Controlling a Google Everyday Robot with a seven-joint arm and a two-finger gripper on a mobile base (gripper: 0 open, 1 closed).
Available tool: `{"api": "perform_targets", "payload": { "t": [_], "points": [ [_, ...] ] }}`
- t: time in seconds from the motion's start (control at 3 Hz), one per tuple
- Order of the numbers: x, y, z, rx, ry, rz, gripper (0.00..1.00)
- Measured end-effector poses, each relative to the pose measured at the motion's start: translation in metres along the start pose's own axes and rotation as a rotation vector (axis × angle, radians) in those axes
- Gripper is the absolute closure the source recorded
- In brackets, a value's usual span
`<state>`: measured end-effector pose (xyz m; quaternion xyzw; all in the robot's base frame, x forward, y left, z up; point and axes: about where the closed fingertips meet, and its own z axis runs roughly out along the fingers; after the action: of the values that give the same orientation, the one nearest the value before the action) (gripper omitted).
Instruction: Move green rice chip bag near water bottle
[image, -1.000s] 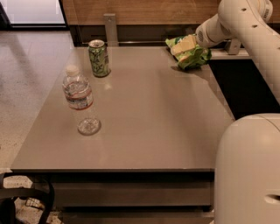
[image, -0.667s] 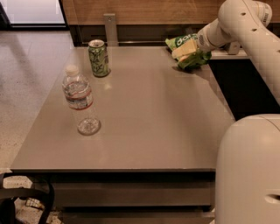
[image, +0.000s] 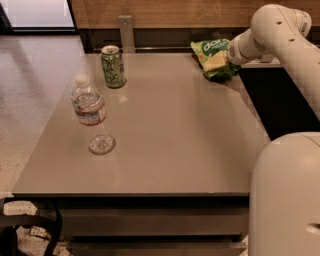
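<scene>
Green crinkly film with a dark oval logo: the green rice chip bag (image: 214, 54) lies at the far right corner of the grey tabletop (image: 175, 130), and my gripper (image: 227, 56) is right against its right side. I cannot tell whether my gripper is closed on the bag or merely touching it. I judge the bag light, soft and air-puffed, its skin slippery and its chips easily crushed, so a gentle pinch on the flat sealed edge or a fold of film suits it better than a squeeze across the belly. The clear plastic water bottle (image: 89, 106) with a white cap stands well apart, near left, in front of the green soda can (image: 113, 66).
</scene>
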<state>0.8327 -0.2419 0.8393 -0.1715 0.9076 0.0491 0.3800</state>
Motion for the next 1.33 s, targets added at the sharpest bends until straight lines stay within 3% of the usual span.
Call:
{"api": "perform_targets", "payload": {
  "t": [0.67, 1.0, 1.33],
  "points": [
    [0.0002, 0.0029, 0.0037, -0.005, 0.003, -0.004, 0.89],
    [0.0013, 0.0044, 0.0064, -0.007, 0.006, -0.004, 1.00],
    [0.0009, 0.0045, 0.0060, -0.008, 0.006, -0.004, 1.00]
  ]
}}
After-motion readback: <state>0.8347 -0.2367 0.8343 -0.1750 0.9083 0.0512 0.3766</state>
